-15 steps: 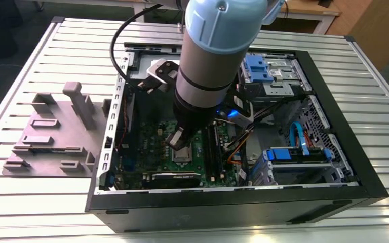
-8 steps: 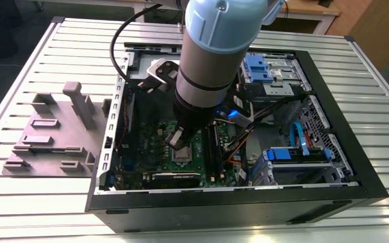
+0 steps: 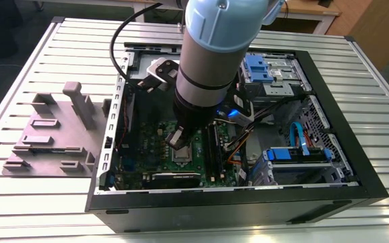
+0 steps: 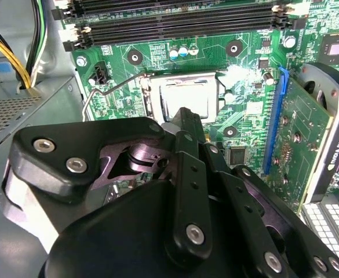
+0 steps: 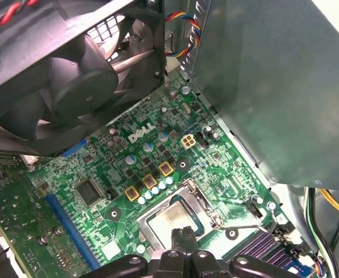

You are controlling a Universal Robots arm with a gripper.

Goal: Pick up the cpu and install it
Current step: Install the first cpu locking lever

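1. In both wrist views our gripper (image 5: 183,236) hangs just over the socket (image 5: 178,217), its two black fingers (image 4: 183,124) pressed together at the tips with nothing between them.
2. The cpu (image 4: 188,99) lies flat in the socket, silvery top up, right under the fingertips; we cannot tell whether the tips touch it.
3. The socket's metal frame (image 4: 149,92) rims the chip on all sides, and a thin wire lever (image 4: 108,87) stands out beside it, swung away from the frame.
4. Room around the socket is tight: memory slots (image 4: 175,23) run along one edge, a blue slot (image 4: 275,121) and a card (image 4: 299,142) along another, and small yellow-ringed parts (image 5: 150,184) crowd a third.
5. A black fan (image 5: 70,75) leans over the board (image 5: 99,168) close by in the first wrist view, and a grey metal wall (image 5: 262,87) rises beside the socket.
6. In the exterior view the arm (image 3: 211,66) reaches straight down into the open case (image 3: 343,152), the gripper (image 3: 179,142) low over the board's middle, with cables (image 3: 238,142) and blue drive bays (image 3: 296,154) toward that view's right.
7. The case sits on a ribbed metal table (image 3: 46,202), with a grey fixture (image 3: 56,131) just beside it on the exterior view's left.
8. Beyond the table, wooden furniture (image 3: 377,25) stands at the far edge.
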